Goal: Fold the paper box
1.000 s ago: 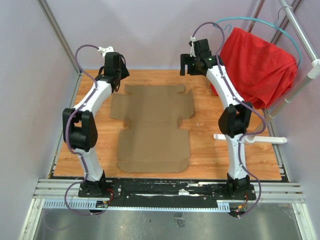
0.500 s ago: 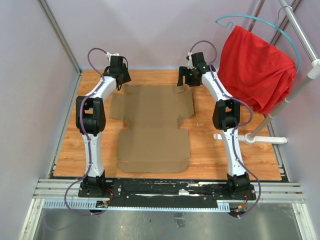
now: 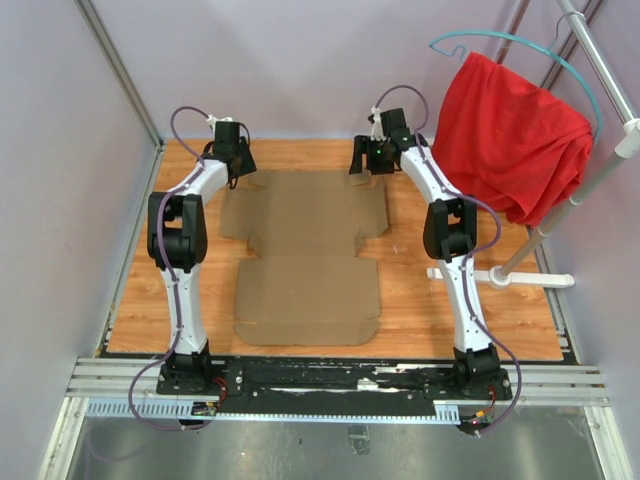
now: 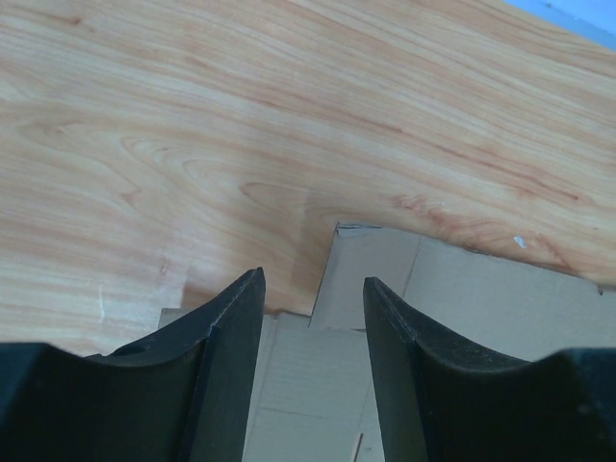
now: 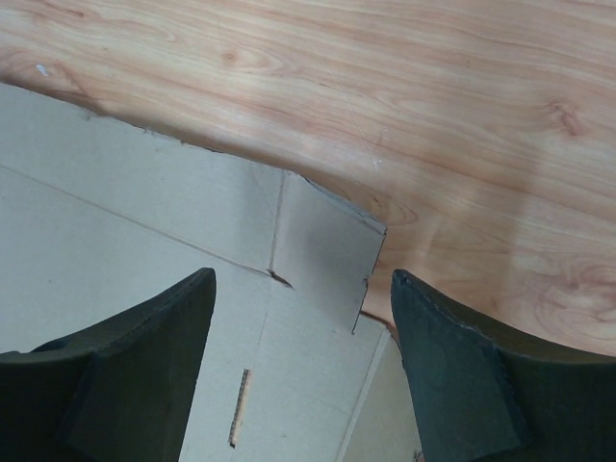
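Note:
The paper box (image 3: 305,255) is a flat brown cardboard cut-out lying on the wooden table, flaps spread. My left gripper (image 3: 240,166) is open over its far left corner; in the left wrist view the gripper (image 4: 313,289) straddles the corner flap (image 4: 371,274). My right gripper (image 3: 368,166) is open over the far right corner; in the right wrist view the gripper (image 5: 303,279) has the small corner flap (image 5: 322,255) between its fingers. Neither gripper holds anything.
A red cloth (image 3: 510,130) hangs on a teal hanger (image 3: 500,40) from a white rack (image 3: 600,150) at the right. The rack's foot (image 3: 500,278) lies on the table right of the box. Purple walls stand close on the left and behind.
Both arms have stretched toward the far edge and come down lower, onto the box's two far corners. The cardboard has not moved.

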`<action>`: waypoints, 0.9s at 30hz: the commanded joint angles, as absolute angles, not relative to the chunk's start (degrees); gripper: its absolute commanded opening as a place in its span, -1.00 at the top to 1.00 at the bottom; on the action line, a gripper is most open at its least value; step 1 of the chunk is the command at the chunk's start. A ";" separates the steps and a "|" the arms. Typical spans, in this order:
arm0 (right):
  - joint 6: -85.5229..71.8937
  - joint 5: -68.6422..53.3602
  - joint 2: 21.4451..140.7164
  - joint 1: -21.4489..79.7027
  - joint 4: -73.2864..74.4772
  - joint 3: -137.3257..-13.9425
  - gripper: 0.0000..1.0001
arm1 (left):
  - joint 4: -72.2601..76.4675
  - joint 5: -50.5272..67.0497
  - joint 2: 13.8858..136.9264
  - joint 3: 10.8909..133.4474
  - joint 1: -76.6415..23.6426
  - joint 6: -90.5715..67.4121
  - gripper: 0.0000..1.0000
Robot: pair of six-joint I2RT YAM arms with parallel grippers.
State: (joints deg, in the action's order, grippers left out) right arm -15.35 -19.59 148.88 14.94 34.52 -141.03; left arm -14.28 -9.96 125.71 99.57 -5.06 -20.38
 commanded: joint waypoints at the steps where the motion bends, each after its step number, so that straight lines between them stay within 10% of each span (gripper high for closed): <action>1: -15.58 -18.55 151.50 14.85 34.27 -142.65 -0.49 | -11.52 -8.87 122.88 99.57 -5.10 -19.66 -0.02; 9: -14.49 -19.96 153.11 15.66 32.18 -142.27 -0.33 | -11.69 -8.33 123.37 99.52 -5.10 -20.12 -0.01; 17: -13.89 -15.53 151.53 16.09 31.15 -141.86 0.97 | -12.12 -7.76 122.17 99.65 -5.10 -20.20 0.01; 27: -7.07 -7.87 136.42 18.14 29.72 -128.75 0.98 | -14.77 -1.93 113.02 96.94 -5.10 -23.32 0.01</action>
State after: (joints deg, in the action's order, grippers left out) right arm -12.40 -14.52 145.58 16.25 30.04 -133.58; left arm -14.70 -6.07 121.30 98.85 -5.06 -21.71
